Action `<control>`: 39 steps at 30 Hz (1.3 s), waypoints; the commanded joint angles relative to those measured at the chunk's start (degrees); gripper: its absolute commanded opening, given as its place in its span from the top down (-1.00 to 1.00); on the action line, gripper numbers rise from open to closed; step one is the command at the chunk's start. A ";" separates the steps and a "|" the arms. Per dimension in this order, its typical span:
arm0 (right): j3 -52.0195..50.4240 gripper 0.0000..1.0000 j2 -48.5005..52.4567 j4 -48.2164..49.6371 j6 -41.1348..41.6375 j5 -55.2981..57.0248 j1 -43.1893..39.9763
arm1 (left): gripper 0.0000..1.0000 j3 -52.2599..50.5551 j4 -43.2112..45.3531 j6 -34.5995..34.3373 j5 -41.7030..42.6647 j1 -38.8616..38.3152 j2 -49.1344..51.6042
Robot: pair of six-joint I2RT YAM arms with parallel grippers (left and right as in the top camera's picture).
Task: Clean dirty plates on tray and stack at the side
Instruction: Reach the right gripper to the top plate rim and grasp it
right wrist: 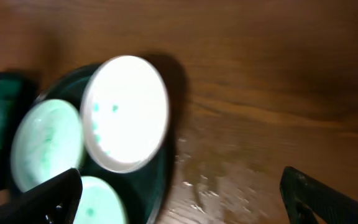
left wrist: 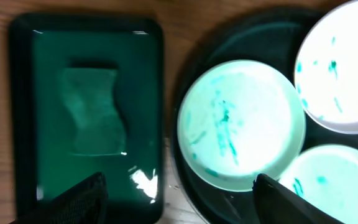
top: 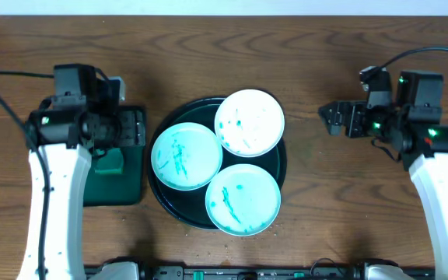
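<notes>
Overhead, the table is showing brown wood grain, with a pale strip running along its far edge. The tray is sitting at the middle, round and dark. It is carrying three white plates smeared with teal: the far plate, the left plate and the near plate, all crowding edge to edge. A rectangular tray holding a green sponge is lying just beside it. The left gripper is hovering over that rectangular tray, and the right gripper is hanging over bare wood, well apart from the plates.

From the left wrist, the sponge is lying flat in its glossy tray. The left plate is showing green streaks across its middle. The left gripper's jaws are standing spread wide, holding nothing.

From the right wrist, everything is blurring. The far plate is glaring white with faint green dots, and the wood is shining wetly beside the tray. The right gripper's jaws are also gaping wide, empty.
</notes>
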 commanded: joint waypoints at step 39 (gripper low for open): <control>17.51 0.59 40.26 2.93 31.91 20.87 45.88 | -0.51 0.87 -1.42 -16.94 -15.65 9.49 4.94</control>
